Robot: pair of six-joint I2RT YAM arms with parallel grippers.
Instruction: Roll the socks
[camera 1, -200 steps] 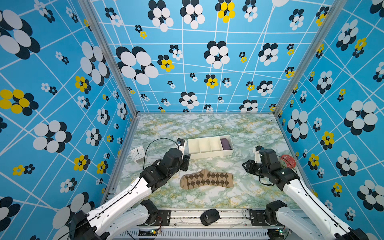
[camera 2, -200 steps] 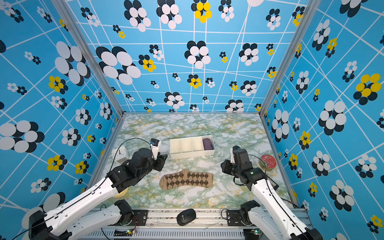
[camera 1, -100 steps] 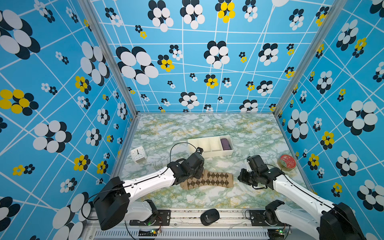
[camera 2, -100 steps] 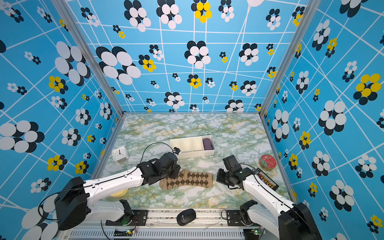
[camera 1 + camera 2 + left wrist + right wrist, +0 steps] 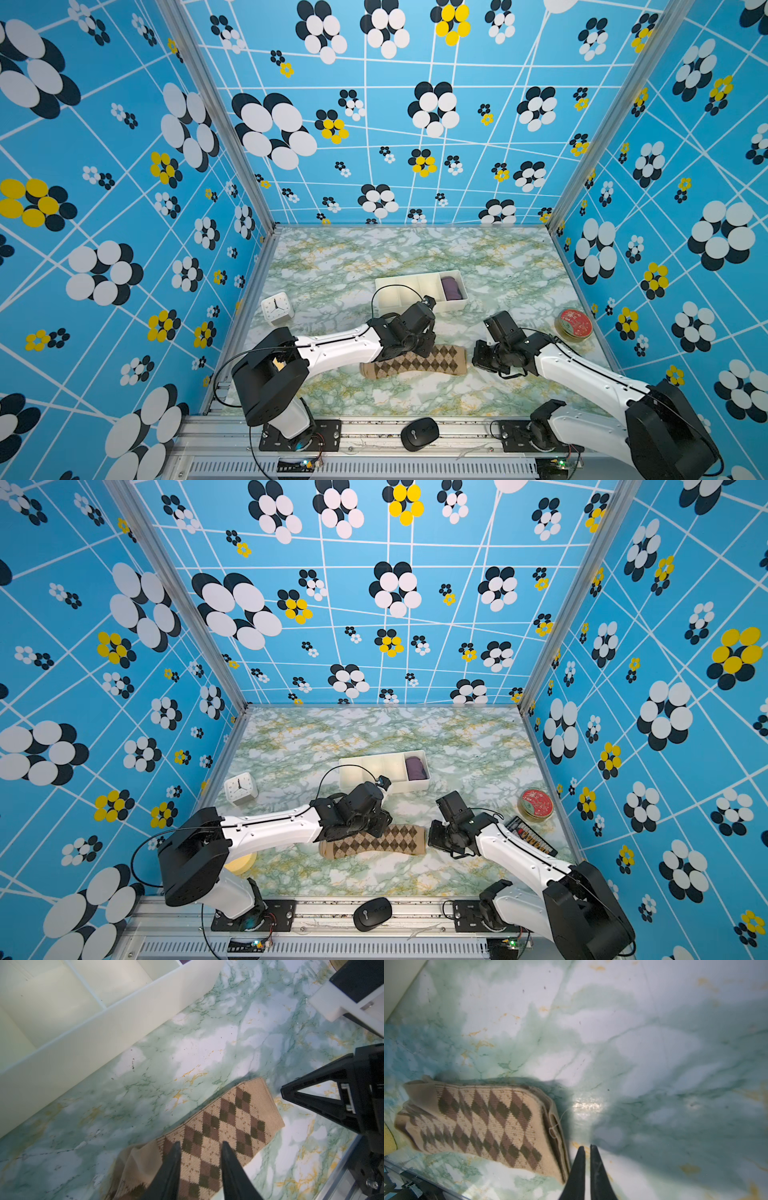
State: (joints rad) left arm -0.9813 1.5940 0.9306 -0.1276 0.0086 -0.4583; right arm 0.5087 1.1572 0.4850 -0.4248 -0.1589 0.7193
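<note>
Evidently the left gripper point(image 5: 201, 1143) stands parted with the socks point(image 5: 220, 1126) flat beneath its tips, not touching them; the right gripper point(image 5: 587, 1146), pinched nearly closed on nothing, has their cuff end just beside it.

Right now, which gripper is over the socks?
The left gripper: its parted jaws are over the argyle socks. The right gripper is off the fabric, beside the cuff end.

Overhead pair, close wrist views, shared socks point(image 5: 218, 1136)

Walls point(image 5: 478, 62): blue with white lines and flower print. Desk point(image 5: 374, 253): green-white marble pattern. Aluminium corner posts point(image 5: 218, 116).
</note>
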